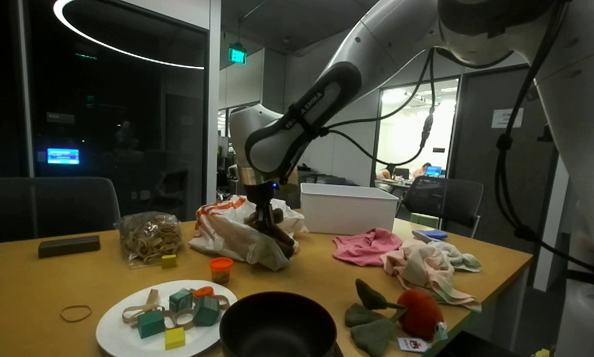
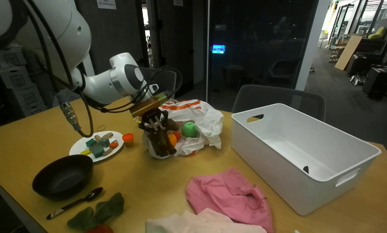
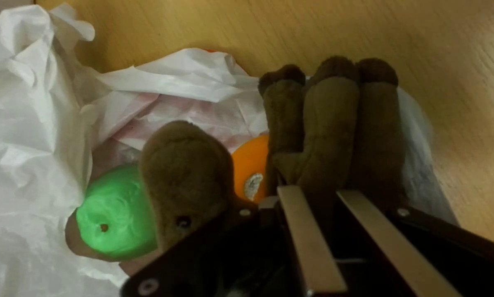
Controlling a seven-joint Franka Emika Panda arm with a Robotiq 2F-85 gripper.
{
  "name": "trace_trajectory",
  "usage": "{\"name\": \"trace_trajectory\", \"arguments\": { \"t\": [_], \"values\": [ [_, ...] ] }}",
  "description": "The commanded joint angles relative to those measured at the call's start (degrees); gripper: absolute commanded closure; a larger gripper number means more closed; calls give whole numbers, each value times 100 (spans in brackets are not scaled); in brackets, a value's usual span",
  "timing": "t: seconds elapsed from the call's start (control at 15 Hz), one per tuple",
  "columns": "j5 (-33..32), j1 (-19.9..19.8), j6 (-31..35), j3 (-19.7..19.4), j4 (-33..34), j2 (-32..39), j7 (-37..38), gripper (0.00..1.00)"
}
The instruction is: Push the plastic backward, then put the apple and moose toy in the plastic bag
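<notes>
In an exterior view, left of centre in the frame, we see the gripper [image 1: 265, 223] clamped on the moose [image 1: 283, 242], the bag [image 1: 222, 233] behind and left of it. In an exterior view, near mid-frame, we find the moose's limbs [image 2: 161, 146] below the gripper, left of the orange [image 2: 172, 139] and green apple [image 2: 190, 130] in the bag's mouth. In the wrist view, the fingers [image 3: 305, 231] at lower right have the moose between them (we cannot tell which part); its head [image 3: 185, 169] lies to their left, the limbs above.

Wood-toned table [image 2: 154, 181]: plastic bag [image 2: 209, 119], white box [image 2: 261, 155], pan [image 2: 62, 176], plate [image 1: 114, 328], spoon [image 2: 77, 202], pink cloth [image 2: 225, 197] (crumpled).
</notes>
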Motion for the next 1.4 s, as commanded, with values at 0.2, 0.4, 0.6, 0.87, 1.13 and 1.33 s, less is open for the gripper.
{"name": "trace_trajectory", "arguments": {
  "t": [0.2, 0.4, 0.6, 0.87, 1.13, 1.33],
  "values": [
    [556, -216, -96, 34, 1033, 748, -1396, 83],
    [1119, -419, -234, 196, 1288, 920, -2141, 85],
    [1740, -618, -607, 240, 1578, 1188, -2891, 83],
    [2192, -724, -994, 211, 1846, 1288, -3451, 84],
    [2477, -731, -1649, 169, 2026, 1246, -3592, 44],
    [2620, -760, -1797, 166, 1888, 1012, -3613, 21]
  ]
}}
